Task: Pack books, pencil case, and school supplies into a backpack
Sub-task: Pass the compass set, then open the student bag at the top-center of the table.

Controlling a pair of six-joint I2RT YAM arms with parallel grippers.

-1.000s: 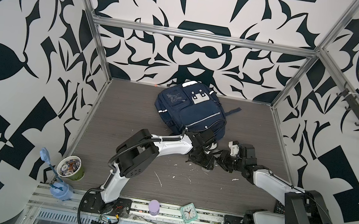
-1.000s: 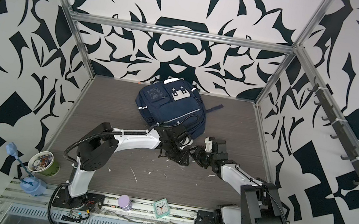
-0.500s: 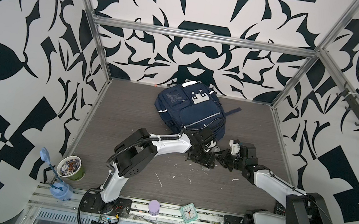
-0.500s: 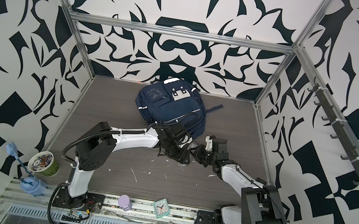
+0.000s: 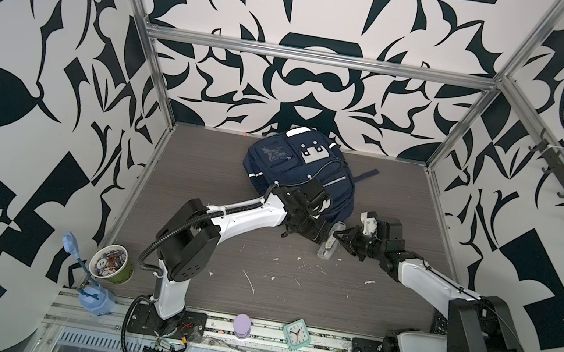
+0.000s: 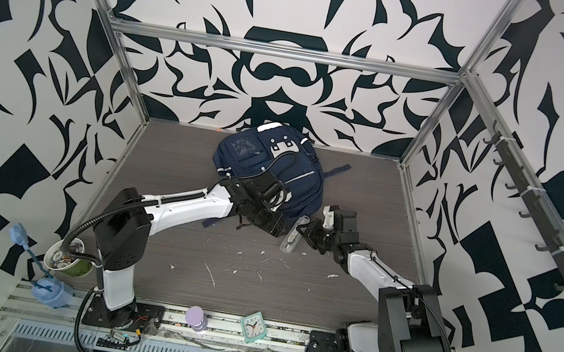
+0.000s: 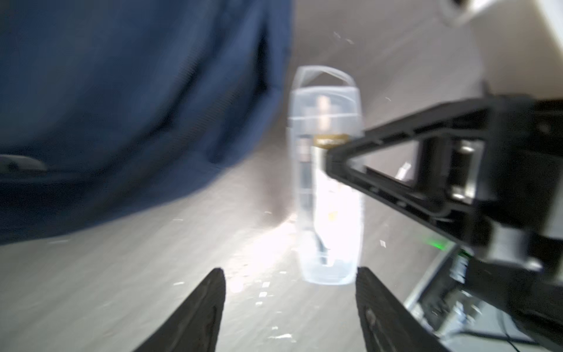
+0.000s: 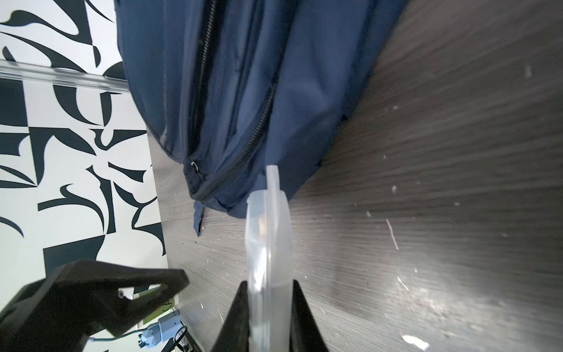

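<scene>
One packet of school supplies (image 5: 328, 244), clear and narrow, is clamped at its middle by the right fingers (image 8: 240, 307) low over the tabletop (image 5: 259, 258); left fingers (image 7: 210, 304) stand spread just beside it, holding nothing. Its long axis runs front to back, hanger tab pointing at the navy backpack (image 5: 274, 168) lying just beyond

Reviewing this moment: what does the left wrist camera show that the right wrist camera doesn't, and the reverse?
Left wrist only: the clear packet's broad face, with whitish and dark contents, and the left gripper, open.
Right wrist only: the packet edge-on, clamped in the right gripper; the backpack's zips; the patterned wall.
Both: the packet, the navy backpack, the flecked table, and a black finger of the opposite gripper seen from the side.
</scene>
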